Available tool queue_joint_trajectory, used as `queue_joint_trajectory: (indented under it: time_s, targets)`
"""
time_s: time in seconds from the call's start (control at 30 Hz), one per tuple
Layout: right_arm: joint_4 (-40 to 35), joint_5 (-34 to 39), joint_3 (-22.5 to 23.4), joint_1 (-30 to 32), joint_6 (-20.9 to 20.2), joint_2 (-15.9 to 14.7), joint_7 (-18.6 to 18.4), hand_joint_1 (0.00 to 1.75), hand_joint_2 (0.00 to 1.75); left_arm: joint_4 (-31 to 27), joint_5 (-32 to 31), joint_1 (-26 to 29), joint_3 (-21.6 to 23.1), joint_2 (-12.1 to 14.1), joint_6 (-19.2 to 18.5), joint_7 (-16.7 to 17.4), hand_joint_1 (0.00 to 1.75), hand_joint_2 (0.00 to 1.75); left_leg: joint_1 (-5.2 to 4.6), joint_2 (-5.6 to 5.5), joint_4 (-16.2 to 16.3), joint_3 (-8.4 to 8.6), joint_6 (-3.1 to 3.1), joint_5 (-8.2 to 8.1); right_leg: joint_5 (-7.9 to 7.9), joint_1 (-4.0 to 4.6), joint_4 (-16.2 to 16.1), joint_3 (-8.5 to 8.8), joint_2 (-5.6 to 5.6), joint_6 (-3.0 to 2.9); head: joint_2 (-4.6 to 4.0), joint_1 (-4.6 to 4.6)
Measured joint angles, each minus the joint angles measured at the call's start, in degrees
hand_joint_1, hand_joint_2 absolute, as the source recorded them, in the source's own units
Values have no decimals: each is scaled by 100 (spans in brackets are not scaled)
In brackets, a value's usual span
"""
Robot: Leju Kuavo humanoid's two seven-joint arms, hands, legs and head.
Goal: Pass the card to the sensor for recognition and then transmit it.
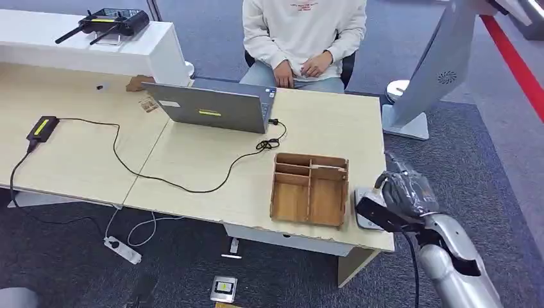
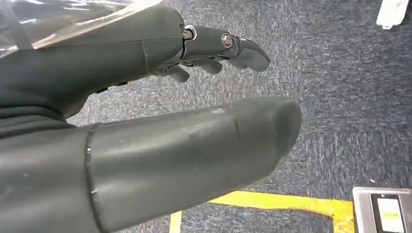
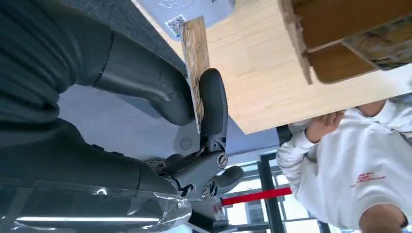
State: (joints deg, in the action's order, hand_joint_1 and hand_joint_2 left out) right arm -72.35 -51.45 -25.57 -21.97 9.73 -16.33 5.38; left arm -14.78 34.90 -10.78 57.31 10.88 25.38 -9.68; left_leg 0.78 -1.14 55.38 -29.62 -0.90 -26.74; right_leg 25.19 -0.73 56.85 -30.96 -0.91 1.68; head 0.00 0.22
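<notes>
One card (image 3: 196, 63) was pinched edge-on between thumb and finger of the right hand (image 1: 403, 196) over the sensor (image 1: 363, 208) at the desk's near right; thin grip, could slip; left hand (image 2: 145, 121) hung open, holding nothing.

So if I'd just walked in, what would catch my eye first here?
Probably the robot's right hand, pinching a thin card between thumb and finger at the wooden table's right end, over a small white sensor. Next to it stands a wooden organizer tray, and behind the grey laptop a person in a white sweatshirt sits waiting.
</notes>
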Motion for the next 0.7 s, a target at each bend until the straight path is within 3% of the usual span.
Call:
queue_joint_trajectory:
  time_s: [0.7]
  targets:
    - [-31,160,-182,225,31,61,0,175,175,7,-181,2,-7,-83,-9,76,0,0,-1,0,1,0,0,0,0,0,0,0,0,0,0,2]
